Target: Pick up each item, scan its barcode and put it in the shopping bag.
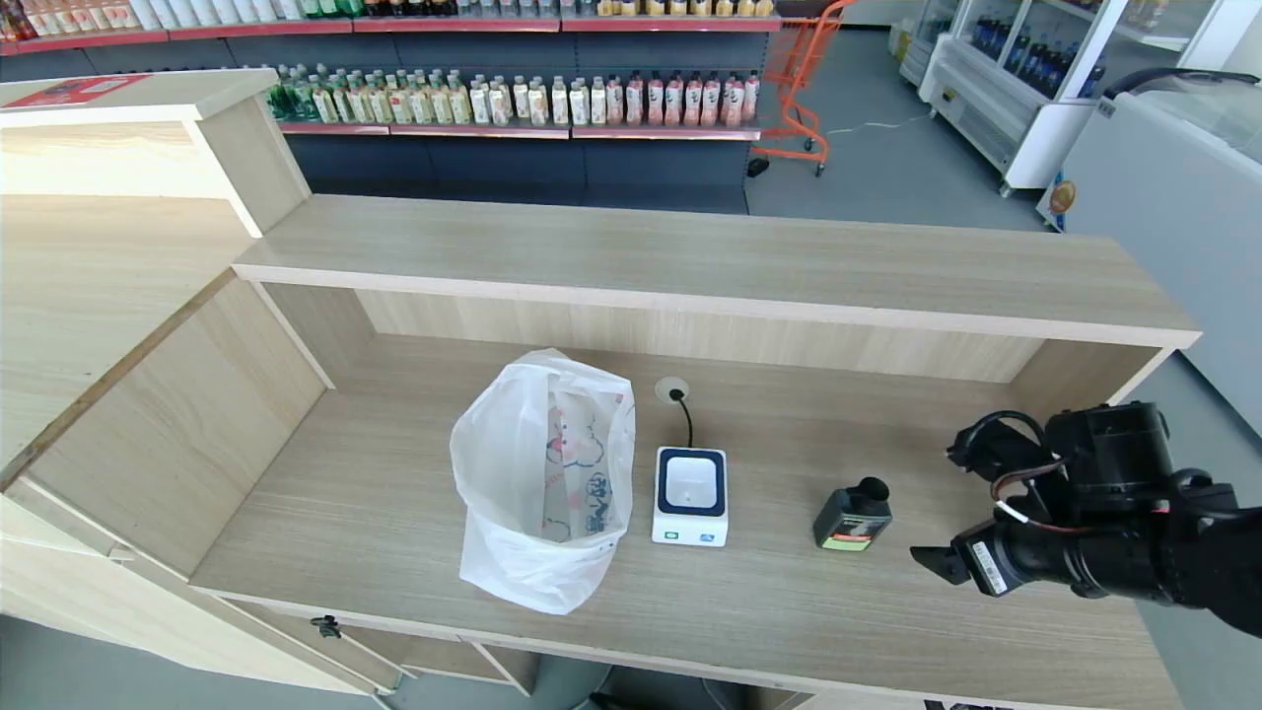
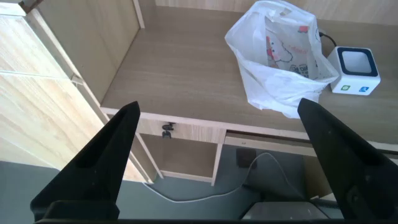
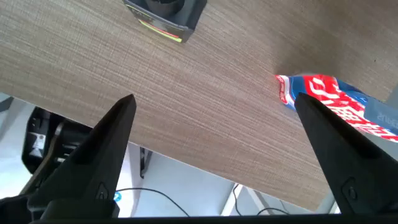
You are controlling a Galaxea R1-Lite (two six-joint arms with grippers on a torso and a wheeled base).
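Left gripper (image 2: 217, 165), fingers spread wide and empty, hangs off the near edge of the pale wooden counter (image 2: 186, 81), facing its drawer fronts (image 2: 186, 134). On the counter stand a white plastic shopping bag (image 1: 542, 483) (printed pouch (image 1: 582, 463) inside), a white-and-navy square scanner (image 1: 690, 496) just beside it, and a small dark black-capped bottle (image 1: 853, 518) with bare wood around it. Right gripper (image 3: 217, 162), likewise spread, hovers over the counter top; its wrist view adds a red-and-blue packet (image 3: 339, 99) lying apart from the bottle.
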